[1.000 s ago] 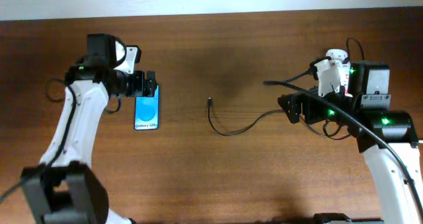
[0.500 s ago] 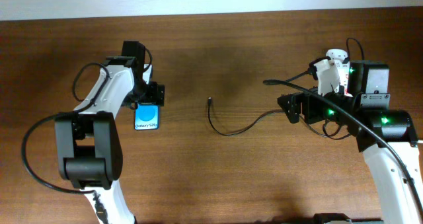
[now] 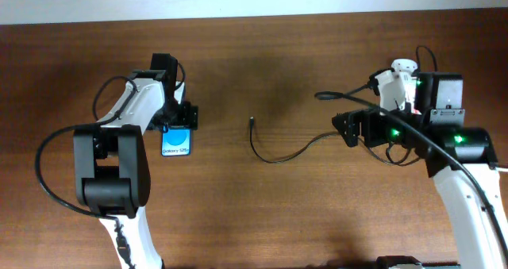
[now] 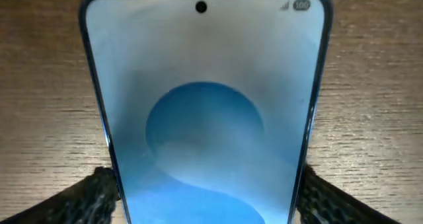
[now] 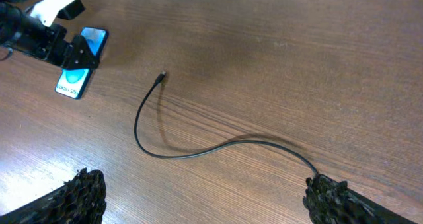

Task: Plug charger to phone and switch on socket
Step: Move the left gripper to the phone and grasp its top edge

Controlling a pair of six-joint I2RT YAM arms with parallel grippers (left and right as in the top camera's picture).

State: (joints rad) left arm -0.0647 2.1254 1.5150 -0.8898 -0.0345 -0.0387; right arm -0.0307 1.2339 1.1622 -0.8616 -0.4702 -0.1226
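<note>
The phone point(image 3: 176, 143) lies flat on the wooden table, blue screen up. It fills the left wrist view point(image 4: 205, 105). My left gripper point(image 3: 178, 115) straddles its far end, and both fingers point(image 4: 208, 201) are closing beside its side edges. The charger point(image 3: 274, 159) is a thin black cable curving across the table, and its plug tip point(image 3: 252, 121) lies free right of the phone. It also shows in the right wrist view point(image 5: 198, 151). My right gripper point(image 3: 349, 130) is open point(image 5: 205, 201), and the cable runs to its right finger. The white socket point(image 3: 394, 85) is mostly hidden behind the right arm.
The table's far edge point(image 3: 254, 17) meets a pale wall. The robot's thick black cables point(image 3: 373, 110) loop over the right arm near the socket.
My left arm has swung round and its gripper has settled over the phone's far end, with the fingers now beside the phone's sides. The phone has not moved. The right arm has barely moved.
</note>
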